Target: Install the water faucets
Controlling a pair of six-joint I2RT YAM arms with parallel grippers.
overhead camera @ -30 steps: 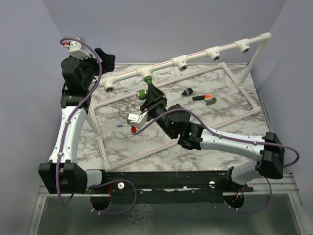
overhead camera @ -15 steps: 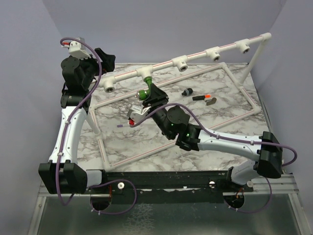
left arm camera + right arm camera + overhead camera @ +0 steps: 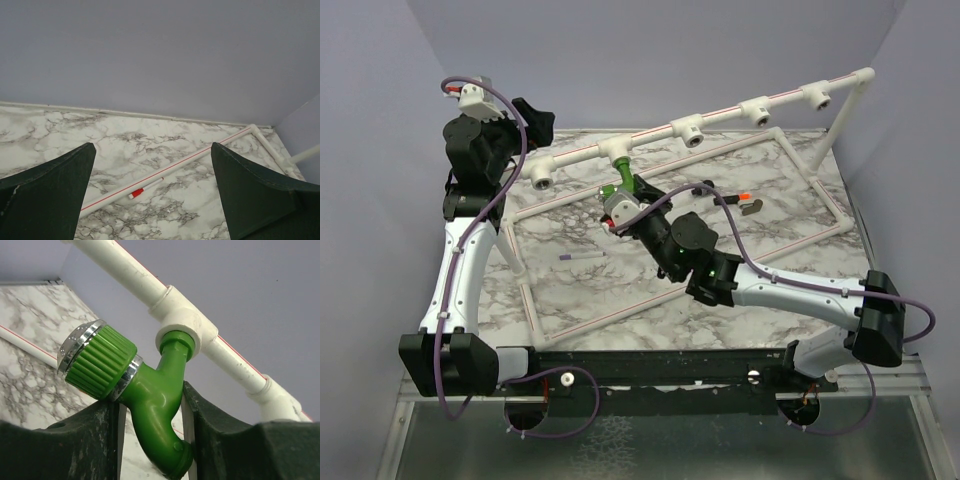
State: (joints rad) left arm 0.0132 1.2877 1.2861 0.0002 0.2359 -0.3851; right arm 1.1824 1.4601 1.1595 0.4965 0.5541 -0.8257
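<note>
— What's the biggest thing here?

— The marble table point(image 3: 775, 235). The white pipe frame point(image 3: 725, 117) stands on it, with its raised rail running from the left up to the far right.

— And the arms?

— The right arm point(image 3: 800, 295) reaches across to the left part of the rail. The left arm point(image 3: 460, 270) is folded up at the far left, apart from it.

— Their grippers?

— The right gripper point(image 3: 152, 415) is clamped on the green water faucet point(image 3: 145, 385), with a finger on either side of its curved body. The left gripper point(image 3: 152, 150) is spread wide with nothing between its fingers.

— Where exactly is the faucet?

— Its narrow end meets the mouth of a T-socket point(image 3: 182, 322), second from the left on the rail. How deep it sits I can't tell. The ribbed knob with the silver end juts out sideways.

— Anything smaller?

— A small orange-tipped part point(image 3: 742, 196) lies on the table to the right of the gripper. A thin purple pen point(image 3: 582, 256) lies nearer, left of the right arm.
</note>
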